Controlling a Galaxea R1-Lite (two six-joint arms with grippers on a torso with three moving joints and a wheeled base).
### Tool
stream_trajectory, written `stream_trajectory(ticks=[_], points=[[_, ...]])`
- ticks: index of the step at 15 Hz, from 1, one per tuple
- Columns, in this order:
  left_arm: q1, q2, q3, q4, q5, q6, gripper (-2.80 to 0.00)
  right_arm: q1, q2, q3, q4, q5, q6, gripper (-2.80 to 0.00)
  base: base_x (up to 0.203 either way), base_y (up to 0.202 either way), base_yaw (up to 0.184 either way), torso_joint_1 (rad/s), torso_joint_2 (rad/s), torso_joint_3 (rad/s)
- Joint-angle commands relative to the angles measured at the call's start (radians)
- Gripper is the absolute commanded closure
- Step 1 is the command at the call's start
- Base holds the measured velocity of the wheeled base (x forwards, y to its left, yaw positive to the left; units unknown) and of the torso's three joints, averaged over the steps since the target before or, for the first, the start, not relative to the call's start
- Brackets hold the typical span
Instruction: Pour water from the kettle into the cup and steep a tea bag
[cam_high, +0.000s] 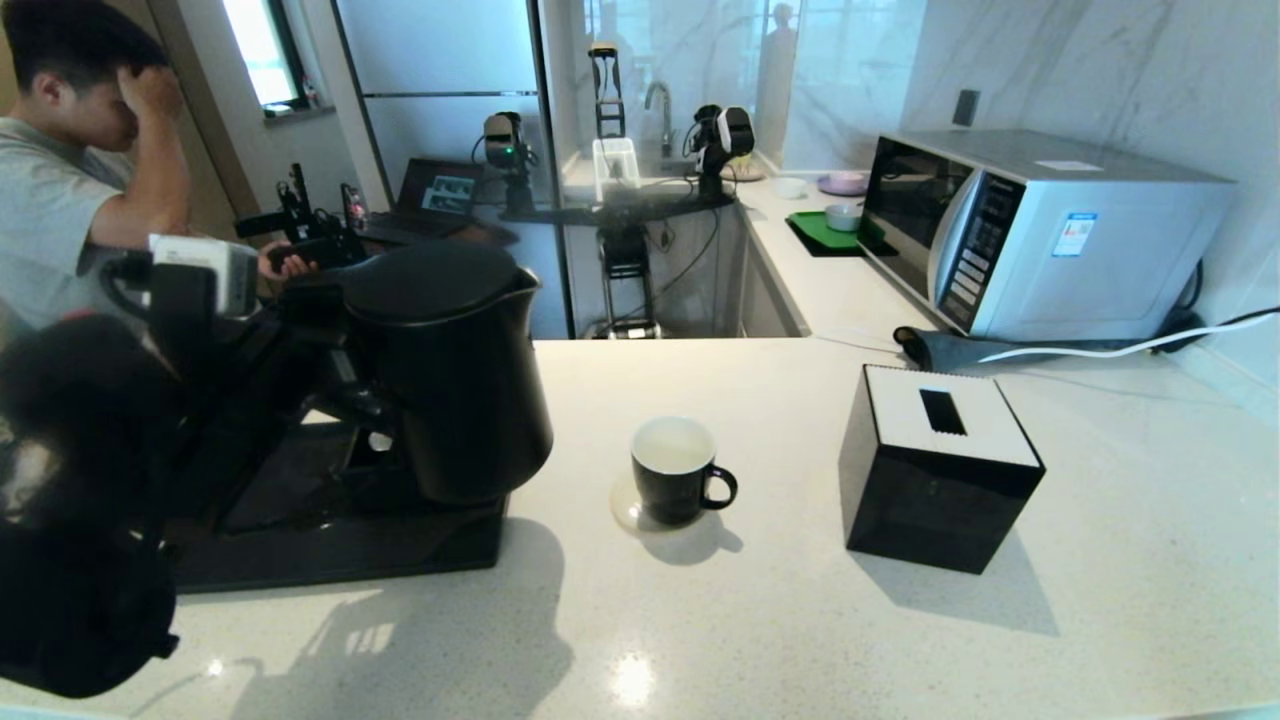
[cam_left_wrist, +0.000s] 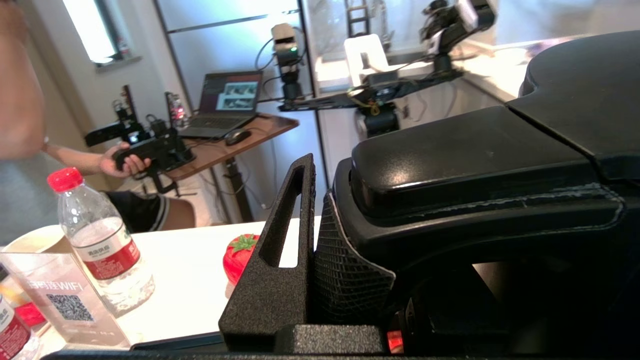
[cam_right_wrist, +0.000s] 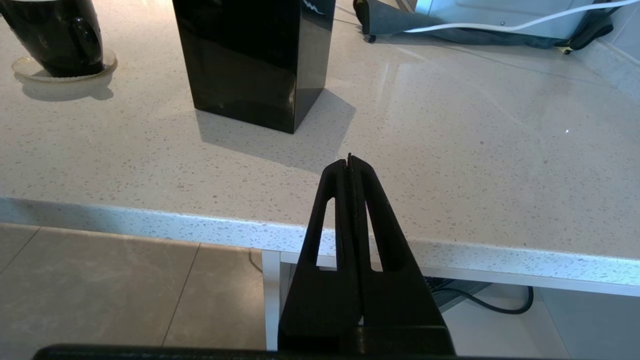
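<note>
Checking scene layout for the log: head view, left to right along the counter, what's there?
Left claw gripping the kettle by its handle → cup on a coaster → black tissue box. Microwave sits farther back on the right.

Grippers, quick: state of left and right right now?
Left gripper: shut on the kettle handle, kettle lifted beside the cup.
Right gripper: shut, holding nothing, parked off the counter edge.
</note>
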Motion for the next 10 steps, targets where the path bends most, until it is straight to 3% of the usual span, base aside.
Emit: stream_trajectory(ticks=[1,7,10], points=[[-0.059,0.037,-0.041,0.014,0.047,0.017,0.00,0.001,0.001,0.000,0.000,0.001,-0.001,0.00,0.000,0.000,0.000,0.000,0.00,0.000],[-0.143,0.048,-0.058,0.083,0.138,0.051,0.00,0.001,0.001,0.000,0.000,0.001,-0.001,0.00,0.000,0.000,0.000,0.000,0.00,0.000],[-0.150,0.045,-0.058,0.112,0.169,0.077,0.00,0.001,0.001,0.000,0.000,0.001,-0.001,0.00,0.000,0.000,0.000,0.000,0.00,0.000]])
